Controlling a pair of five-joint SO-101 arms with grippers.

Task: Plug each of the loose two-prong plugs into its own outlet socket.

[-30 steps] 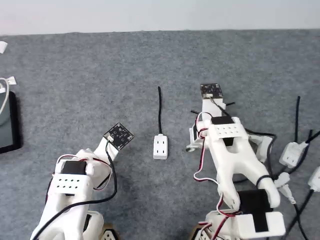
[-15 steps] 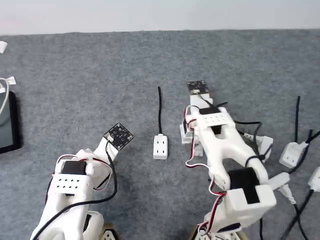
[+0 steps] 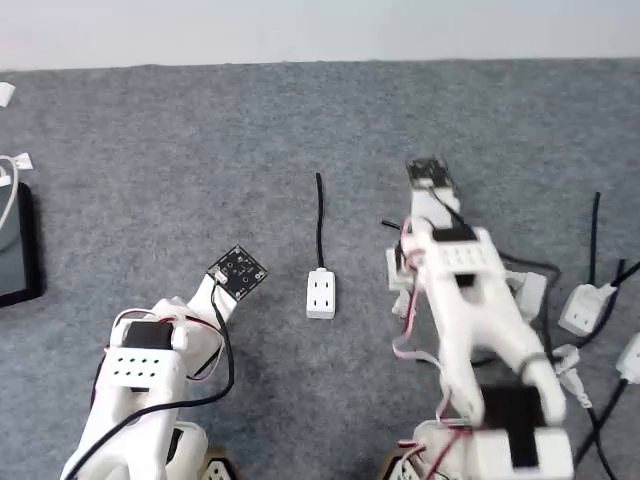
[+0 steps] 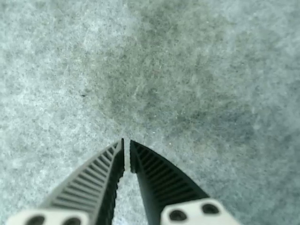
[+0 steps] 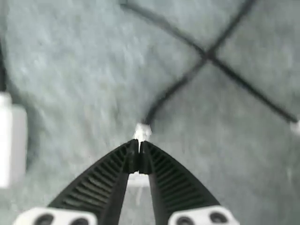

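Table: the grey felt-covered table (image 3: 150, 130) is carrying all the task's things, in its middle and along its right edge.
Right arm: it is reaching out from the near edge toward the table's middle. The right gripper (image 5: 139, 146) is clenching a small white plug (image 5: 142, 132), with the jaws pressed almost together around it.
Left arm: it is sitting by the near left corner. The left gripper (image 4: 127, 142) is hanging over bare felt, clenched with nothing between its jaws.
Middle socket: the outlet socket (image 3: 320, 293) is lying flat near the table's middle, its own black lead running toward the far edge. Its slots are looking unfilled.
Right-edge group: more white outlet blocks (image 3: 580, 308) are lying by the right edge among tangled black leads. Whether any of them is holding a plug is too small to tell.
Plug's place: the plug is sitting in the right gripper's jaws, close above the felt and beside the middle socket but apart from it. Its black cord (image 5: 178, 89) is trailing away across the felt.
Progress: judging from this, the task is only getting started, with one plug grasped and none visibly seated.
Remaining: lining the prongs up with the slots, pushing the plug home, then doing the same for the other plugs.
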